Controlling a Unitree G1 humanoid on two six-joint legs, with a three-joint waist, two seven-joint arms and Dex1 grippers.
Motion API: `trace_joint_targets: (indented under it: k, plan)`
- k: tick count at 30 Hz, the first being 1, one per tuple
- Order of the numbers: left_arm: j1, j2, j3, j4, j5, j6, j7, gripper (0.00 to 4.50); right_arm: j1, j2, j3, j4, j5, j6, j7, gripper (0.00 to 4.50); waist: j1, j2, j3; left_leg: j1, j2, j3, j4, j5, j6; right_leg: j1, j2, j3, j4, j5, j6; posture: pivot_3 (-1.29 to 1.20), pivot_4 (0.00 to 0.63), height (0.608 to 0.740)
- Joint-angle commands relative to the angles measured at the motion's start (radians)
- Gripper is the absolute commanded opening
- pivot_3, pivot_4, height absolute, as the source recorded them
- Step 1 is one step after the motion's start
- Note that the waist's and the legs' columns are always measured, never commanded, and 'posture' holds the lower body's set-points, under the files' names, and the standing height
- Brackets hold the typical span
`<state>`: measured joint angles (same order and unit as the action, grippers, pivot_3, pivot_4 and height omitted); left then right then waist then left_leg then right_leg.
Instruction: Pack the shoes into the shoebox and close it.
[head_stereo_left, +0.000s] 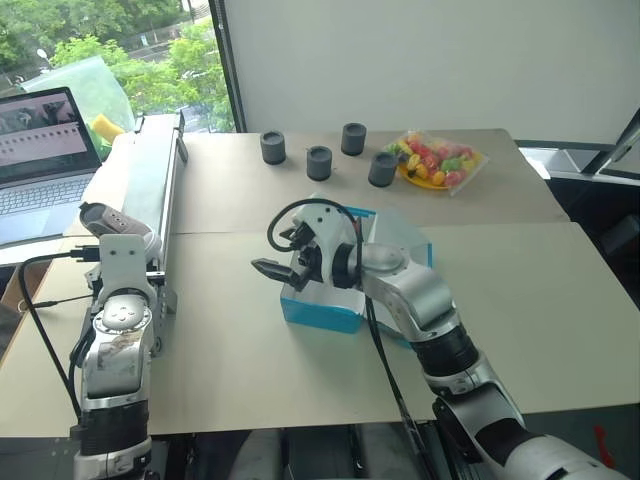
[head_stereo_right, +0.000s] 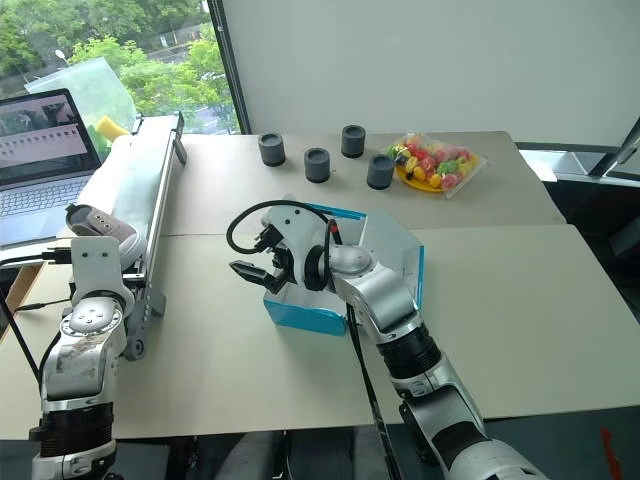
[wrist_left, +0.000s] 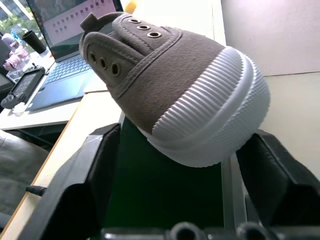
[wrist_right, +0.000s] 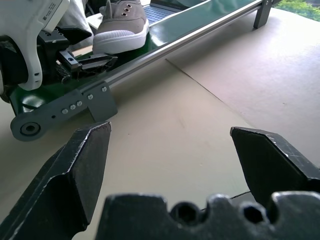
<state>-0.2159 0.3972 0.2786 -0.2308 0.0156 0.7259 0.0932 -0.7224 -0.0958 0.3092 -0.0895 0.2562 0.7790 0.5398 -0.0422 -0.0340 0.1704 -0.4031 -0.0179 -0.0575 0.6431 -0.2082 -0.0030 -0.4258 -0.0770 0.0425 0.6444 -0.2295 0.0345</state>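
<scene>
Shoe (wrist_left: 175, 95) being approached on the green conveyor (wrist_right: 200, 22), beside the blue shoebox (head_stereo_left: 320, 308) on the tabletop (head_stereo_left: 560, 300).
Left hand (wrist_left: 170, 165) is being narrowed around the toe without contact; rounded rubber risks being squeezed out. Right hand (wrist_right: 170, 165) is being held wide, empty.

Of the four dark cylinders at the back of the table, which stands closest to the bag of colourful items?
The rightmost cylinder: it stands right beside the bag, the other three further left.

Lab: conveyor (head_stereo_left: 150, 180), laptop (head_stereo_left: 40, 150)
</scene>
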Motion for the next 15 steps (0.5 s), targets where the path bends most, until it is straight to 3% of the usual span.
trace_joint_targets:
  k: [1, 4, 6, 15]
  plan:
    - [-0.002, 0.020, 0.000, -0.012, 0.034, -0.032, -0.001, 1.86, -0.004, 0.004, -0.012, -0.044, 0.007, 0.004, -0.006, 4.50, 0.000, 0.000, 0.000, 0.000, 0.000, 0.000, 0.000, 0.000, 0.000, 0.000, 0.000, 0.000, 0.000, 0.000, 0.000, 0.00, 0.150, 0.740]
    - [-0.005, 0.013, 0.003, -0.009, 0.038, -0.034, -0.007, 0.83, -0.002, 0.004, -0.014, -0.047, 0.009, 0.005, -0.008, 4.50, 0.001, 0.000, 0.000, 0.000, 0.000, 0.000, 0.000, 0.000, 0.000, 0.000, 0.000, 0.000, 0.000, 0.000, 0.000, 0.00, 0.150, 0.740]
    - [-0.004, 0.012, 0.002, -0.009, 0.041, -0.034, -0.009, 0.41, -0.001, 0.004, -0.015, -0.049, 0.010, 0.006, -0.009, 4.50, 0.003, 0.000, 0.000, 0.000, 0.000, 0.000, 0.000, 0.000, 0.000, 0.000, 0.000, 0.000, 0.000, 0.000, 0.000, 0.00, 0.150, 0.740]
    - [-0.001, 0.017, 0.011, -0.025, 0.098, -0.109, 0.037, 0.21, -0.003, 0.005, -0.014, -0.044, 0.011, 0.003, -0.012, 4.50, 0.002, 0.000, 0.000, 0.000, 0.000, 0.000, 0.000, 0.000, 0.000, 0.000, 0.000, 0.000, 0.000, 0.000, 0.000, 0.00, 0.150, 0.740]
